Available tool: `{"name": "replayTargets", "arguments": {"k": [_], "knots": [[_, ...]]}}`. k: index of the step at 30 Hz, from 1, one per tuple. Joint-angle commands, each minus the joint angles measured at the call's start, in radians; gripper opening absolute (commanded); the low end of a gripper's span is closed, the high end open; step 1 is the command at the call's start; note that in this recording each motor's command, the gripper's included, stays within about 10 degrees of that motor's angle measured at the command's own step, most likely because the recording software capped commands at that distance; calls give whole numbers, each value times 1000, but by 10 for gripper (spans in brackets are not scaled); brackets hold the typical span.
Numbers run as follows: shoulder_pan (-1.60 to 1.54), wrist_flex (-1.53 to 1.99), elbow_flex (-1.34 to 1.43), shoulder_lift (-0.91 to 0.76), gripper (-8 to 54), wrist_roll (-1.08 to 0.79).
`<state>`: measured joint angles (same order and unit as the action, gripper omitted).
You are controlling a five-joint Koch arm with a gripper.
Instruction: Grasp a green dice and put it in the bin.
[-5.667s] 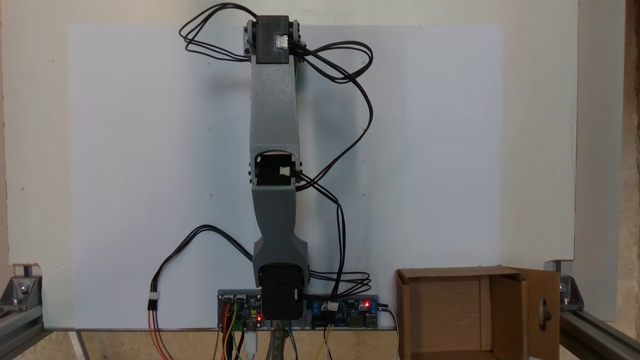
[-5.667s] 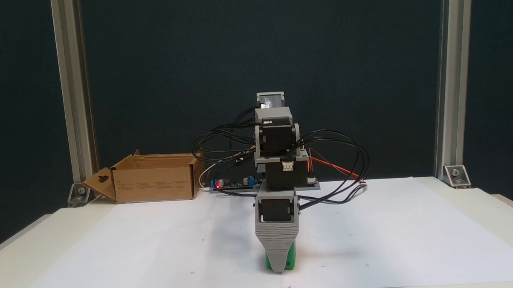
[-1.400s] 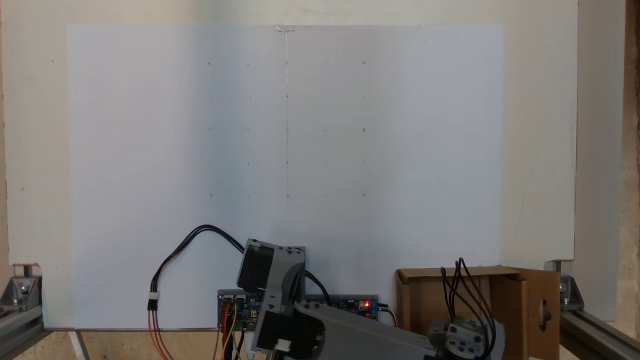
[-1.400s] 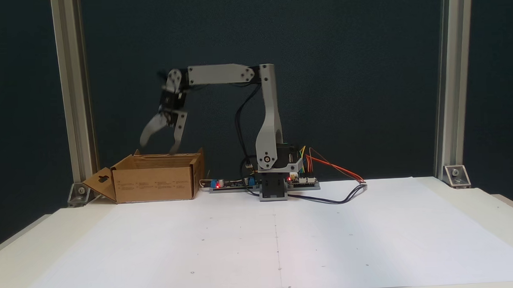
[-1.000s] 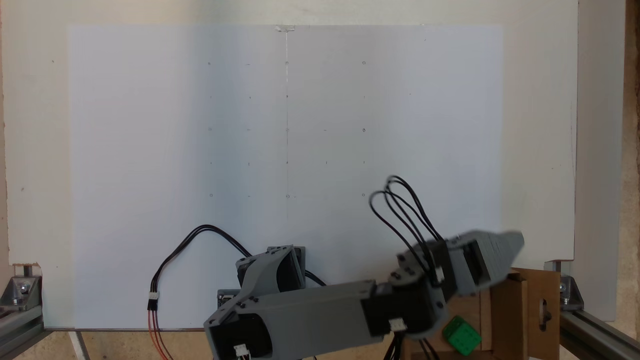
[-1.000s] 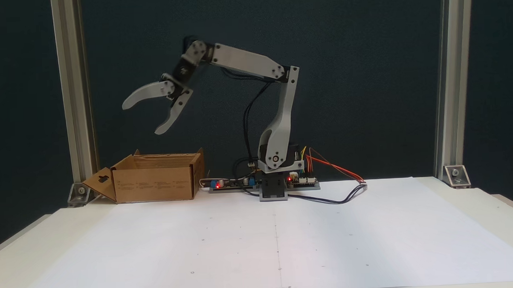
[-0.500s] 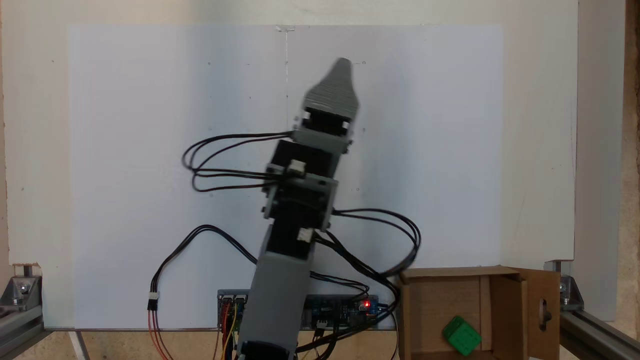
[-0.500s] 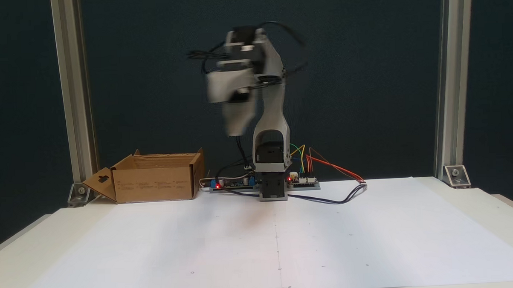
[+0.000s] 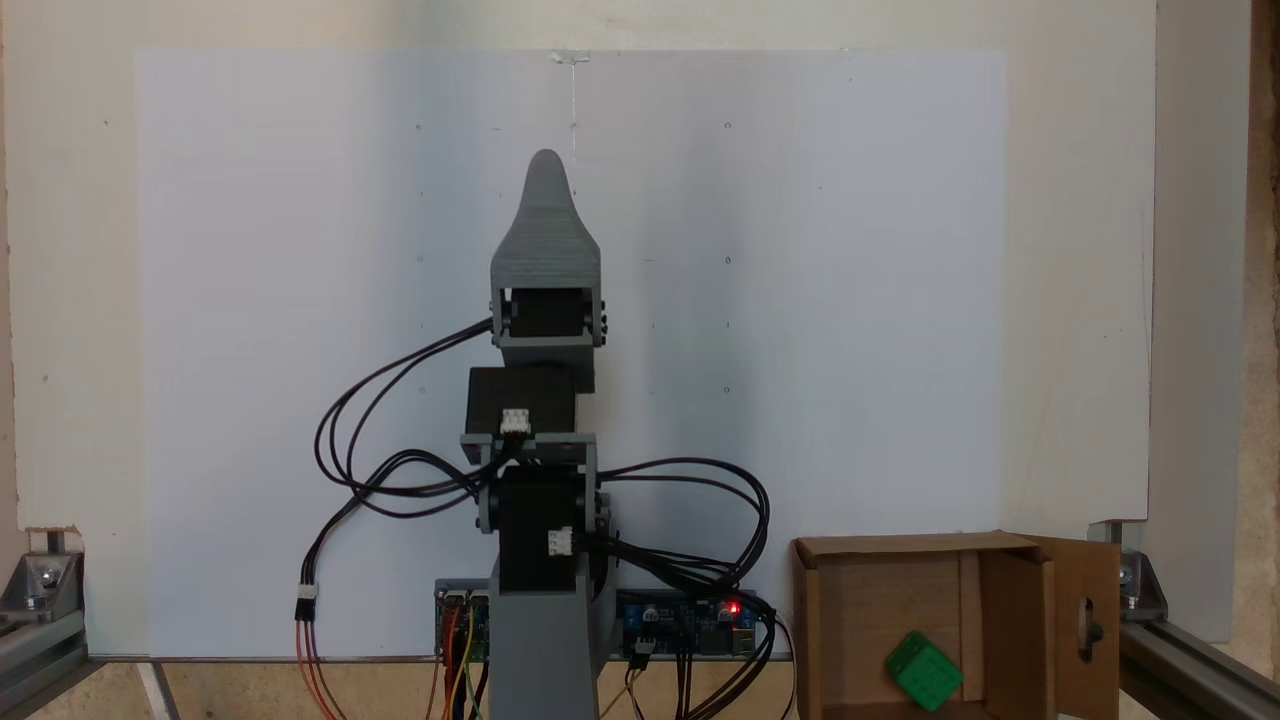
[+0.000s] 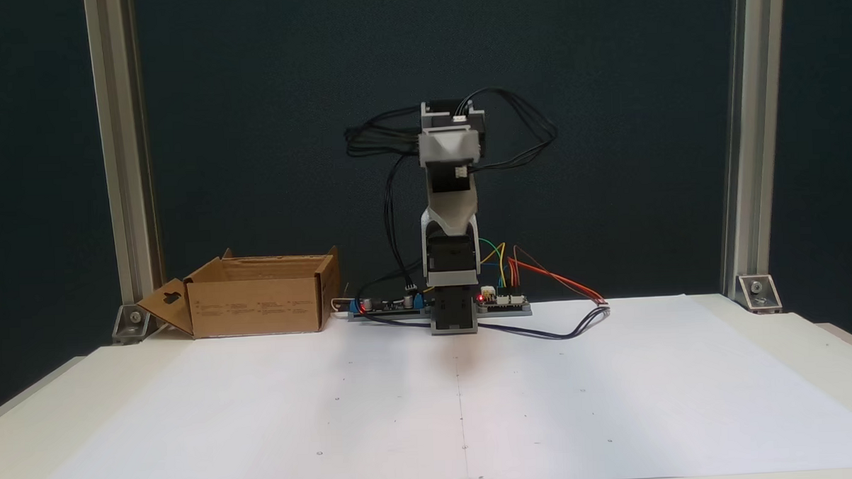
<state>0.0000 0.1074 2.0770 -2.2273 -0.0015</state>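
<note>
One green dice in the bin, arm raised over the sheet

One green dice (image 9: 923, 671) lies on the floor of the bin (image 9: 812, 620) in a fixed view from above, toward the box's lower right, near the inner wall. It sits turned at an angle to the walls, pips on the top face. Nothing touches it.
- Bin stands at the lower right of this view, over the white paper sheet's lower right corner. A side flap with a keyhole-shaped cutout (image 9: 1085, 625) stands open on the right.
- Arm runs up the middle of the picture from the bottom edge. The gripper (image 9: 547, 170) points toward the top, well apart from the bin. From here one grey jaw covers the other, so I cannot tell how far apart they stand.
- Black cables (image 9: 360, 440) loop out on both sides of the wrist. Circuit boards (image 9: 700, 620) with a red light sit at the arm's base, between arm and bin.
- Aluminium frame brackets (image 9: 40, 590) at the lower corners.

In a fixed view from the front, the bin (image 10: 255, 306) sits at the left on the cream table (image 10: 22, 431), flap (image 10: 165, 305) angled outward to the left. The walls hide its inside, the dice with it.
- Arm stands upright at centre on its base (image 10: 453, 316), folded, the gripper (image 10: 451, 145) high and pointing at the camera; seen end-on and slightly blurred, jaw gap again cannot be told.
- Coloured wires (image 10: 540, 274) trail right from the base onto the sheet (image 10: 460, 408).
- Two metal posts (image 10: 122, 165) frame a dark backdrop.
</note>
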Motion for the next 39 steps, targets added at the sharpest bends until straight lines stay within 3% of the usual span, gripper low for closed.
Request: {"name": "replayTargets", "arguments": {"k": [1, 8, 29, 39], "knots": [[44, -165, 18, -46, 453, 25], [74, -461, 196, -137, 459, 23], [97, -1305, 632, -143, 441, 18], [94, -1491, 842, -143, 439, 18]]}}
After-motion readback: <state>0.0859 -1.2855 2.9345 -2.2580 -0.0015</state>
